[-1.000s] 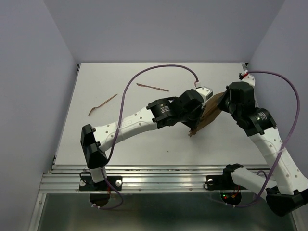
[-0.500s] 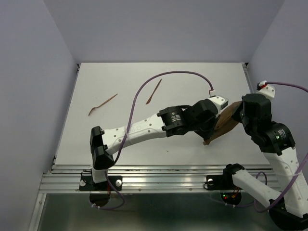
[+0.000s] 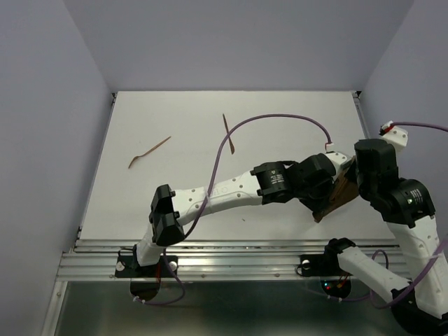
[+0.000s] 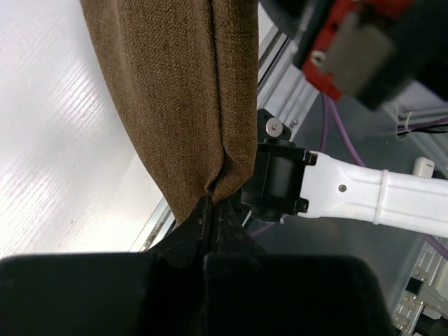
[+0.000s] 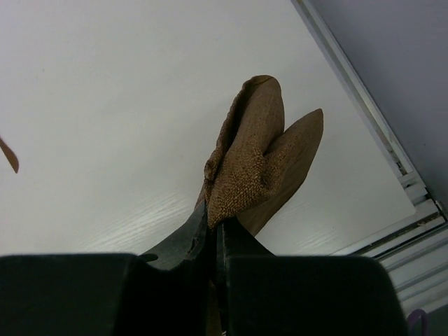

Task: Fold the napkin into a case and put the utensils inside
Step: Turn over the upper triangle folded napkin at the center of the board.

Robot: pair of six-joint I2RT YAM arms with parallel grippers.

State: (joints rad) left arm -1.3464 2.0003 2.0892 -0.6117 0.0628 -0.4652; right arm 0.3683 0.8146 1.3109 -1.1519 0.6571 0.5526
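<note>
White table (image 3: 280, 112) | left tool (image 4: 210, 208) pinching napkin (image 4: 182, 91) | right tool (image 5: 214, 225) likewise

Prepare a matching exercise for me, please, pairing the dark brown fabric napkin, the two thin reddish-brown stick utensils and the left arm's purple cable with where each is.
Things:
1. dark brown fabric napkin
2. hooked reddish-brown stick utensil
3. straight reddish-brown stick utensil
4. left arm's purple cable

Places:
A. lies on the white table's left side
B. arcs over the table's middle
C. pinched by the left gripper and the right gripper
D. lies mid-table, farther back

Pairs: 1-C; 2-A; 3-D; 4-B
</note>
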